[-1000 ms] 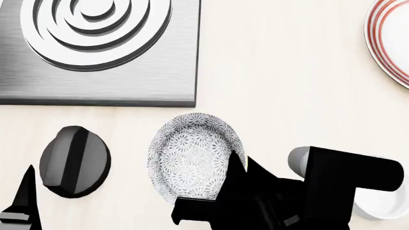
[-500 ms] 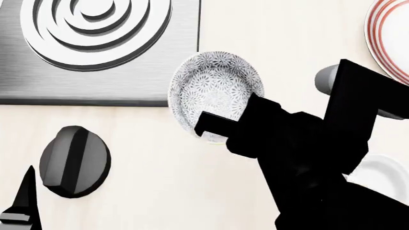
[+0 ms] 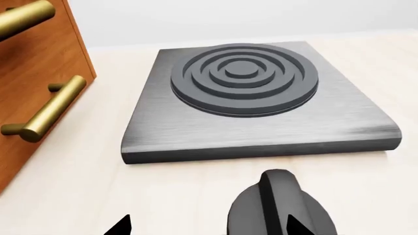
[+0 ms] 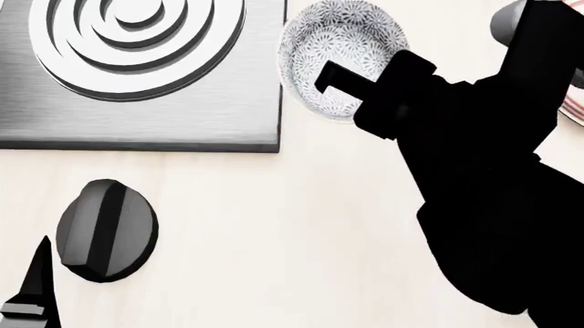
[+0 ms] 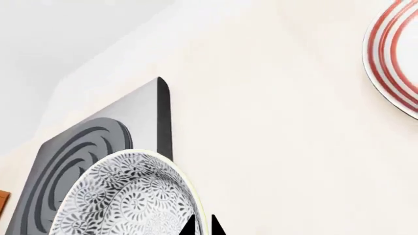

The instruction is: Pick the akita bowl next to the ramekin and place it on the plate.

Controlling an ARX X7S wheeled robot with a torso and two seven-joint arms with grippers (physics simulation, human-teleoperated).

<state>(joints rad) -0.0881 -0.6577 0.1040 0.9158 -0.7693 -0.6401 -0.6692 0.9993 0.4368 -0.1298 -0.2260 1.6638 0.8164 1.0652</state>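
Note:
The akita bowl (image 4: 333, 48), grey-and-white floral, hangs tilted above the counter beside the hob's corner. My right gripper (image 4: 349, 94) is shut on its rim. In the right wrist view the two fingertips of that gripper (image 5: 203, 228) pinch the rim of the bowl (image 5: 124, 196), one inside and one outside. The plate (image 5: 398, 63), white with red rings, lies farther off on the counter; in the head view only a sliver of the plate (image 4: 576, 109) shows past my arm. The ramekin is hidden. My left gripper (image 3: 209, 230) stands open, low over the counter, holding nothing.
A steel hob plate (image 4: 137, 109) with raised rings fills the far left. A dark round knob (image 4: 105, 229) lies on the counter by my left gripper. A wooden cabinet (image 3: 39, 63) with brass handles stands beside the hob.
My right gripper has lifted the akita bowl off the near counter and carried it away from me and to the right, towards the plate. The arm now covers the ramekin. The left arm has not moved.

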